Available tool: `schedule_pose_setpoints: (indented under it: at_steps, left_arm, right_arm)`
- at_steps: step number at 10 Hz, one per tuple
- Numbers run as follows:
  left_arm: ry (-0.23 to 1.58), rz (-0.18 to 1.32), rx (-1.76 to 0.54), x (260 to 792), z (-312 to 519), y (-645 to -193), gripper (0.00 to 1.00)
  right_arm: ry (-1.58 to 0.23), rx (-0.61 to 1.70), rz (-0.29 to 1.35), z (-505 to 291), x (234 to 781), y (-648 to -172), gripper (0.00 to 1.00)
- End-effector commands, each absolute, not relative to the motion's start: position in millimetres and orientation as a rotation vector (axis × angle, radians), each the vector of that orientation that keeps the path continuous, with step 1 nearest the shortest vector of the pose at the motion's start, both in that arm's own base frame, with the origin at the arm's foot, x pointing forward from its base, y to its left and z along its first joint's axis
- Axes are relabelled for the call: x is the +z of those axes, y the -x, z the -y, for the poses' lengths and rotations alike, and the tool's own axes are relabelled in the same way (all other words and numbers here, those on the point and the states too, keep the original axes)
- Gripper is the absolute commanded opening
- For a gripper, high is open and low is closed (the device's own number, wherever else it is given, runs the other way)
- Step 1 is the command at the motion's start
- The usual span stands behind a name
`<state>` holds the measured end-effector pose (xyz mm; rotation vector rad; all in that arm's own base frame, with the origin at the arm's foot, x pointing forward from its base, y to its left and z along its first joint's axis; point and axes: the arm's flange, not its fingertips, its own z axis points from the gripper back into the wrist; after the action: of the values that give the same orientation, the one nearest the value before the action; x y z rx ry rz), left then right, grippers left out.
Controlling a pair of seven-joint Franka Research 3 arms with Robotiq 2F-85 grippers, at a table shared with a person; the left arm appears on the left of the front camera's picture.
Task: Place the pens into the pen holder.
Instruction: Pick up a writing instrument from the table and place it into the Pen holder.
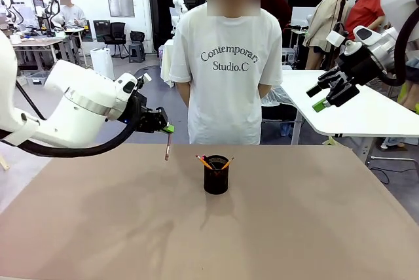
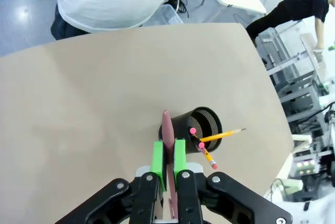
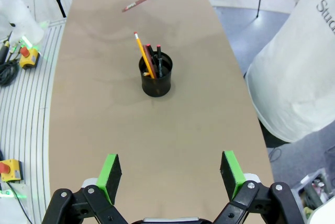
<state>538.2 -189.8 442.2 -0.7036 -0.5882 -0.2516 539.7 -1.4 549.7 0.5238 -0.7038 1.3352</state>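
A black mesh pen holder (image 1: pixel 216 175) stands mid-table with a yellow pencil (image 1: pixel 205 161) and a black pen with a red end inside; in the right wrist view the holder (image 3: pixel 155 79) shows the same sticks leaning out. My left gripper (image 1: pixel 167 129) hovers above the table, left of the holder, shut on a dark reddish-brown pen (image 1: pixel 167 146) that hangs down from its pads. The left wrist view shows that pen (image 2: pixel 168 133) clamped between the green pads, its tip beside the holder (image 2: pixel 196 130). My right gripper (image 1: pixel 324 95) is raised at the far right, open and holding nothing.
A person in a white T-shirt (image 1: pixel 226 64) stands at the table's far edge, hands behind the back. The brown tabletop (image 1: pixel 294 227) is bare around the holder. A white table (image 1: pixel 353 106) stands behind on the right.
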Motion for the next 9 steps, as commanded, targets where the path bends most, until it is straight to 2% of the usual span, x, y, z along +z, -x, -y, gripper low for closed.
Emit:
schedule_pose_setpoints:
  at_steps: [1,6,9]
  left_arm:
    - [0.718,0.561,-0.218,440.3,187.4,-546.7,0.0]
    - [0.708,0.573,-0.227,435.5,187.3,-542.9,0.0]
    - [0.784,0.789,-0.245,440.8,185.2,-550.0,0.0]
  right_arm:
    - [-0.532,1.319,0.696,0.7,552.7,-535.5,1.0]
    - [-0.532,1.319,0.696,0.7,552.7,-535.5,1.0]
    - [-0.532,1.319,0.696,0.7,552.7,-535.5,1.0]
